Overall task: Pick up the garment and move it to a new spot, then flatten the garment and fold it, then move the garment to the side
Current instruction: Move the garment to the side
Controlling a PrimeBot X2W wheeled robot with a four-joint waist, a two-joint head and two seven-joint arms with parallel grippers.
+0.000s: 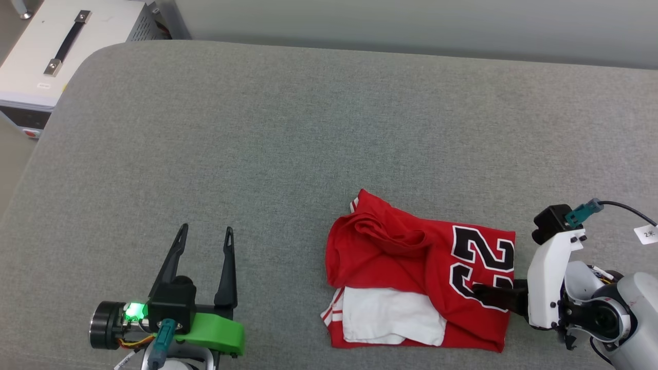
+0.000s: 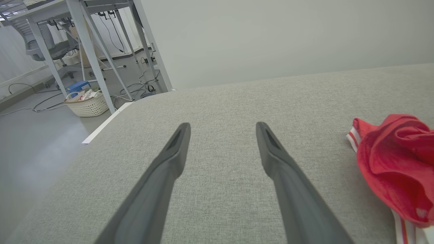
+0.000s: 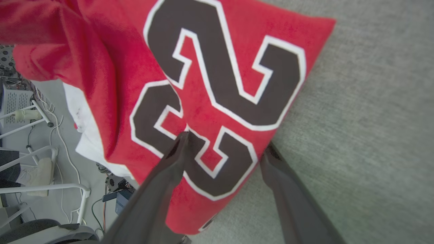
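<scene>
Wide open, right end effector (image 3: pixel 226 140) astride garment (image 3: pixel 112 78)

Grey fabric surface (image 1: pixel 308 128), pale wall (image 1: pixel 411 20) behind — 1 white handled case (image 1: pixel 103 23), wicker basket (image 2: pixel 89 105) on floor (image 2: pixel 30 162).

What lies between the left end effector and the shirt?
Nothing: only bare grey upholstery separates the left end effector from the shirt, as the head view shows; the left wrist view agrees.

Black "23", white-outlined, printed on the red garment (image 1: pixel 401 257)
</scene>
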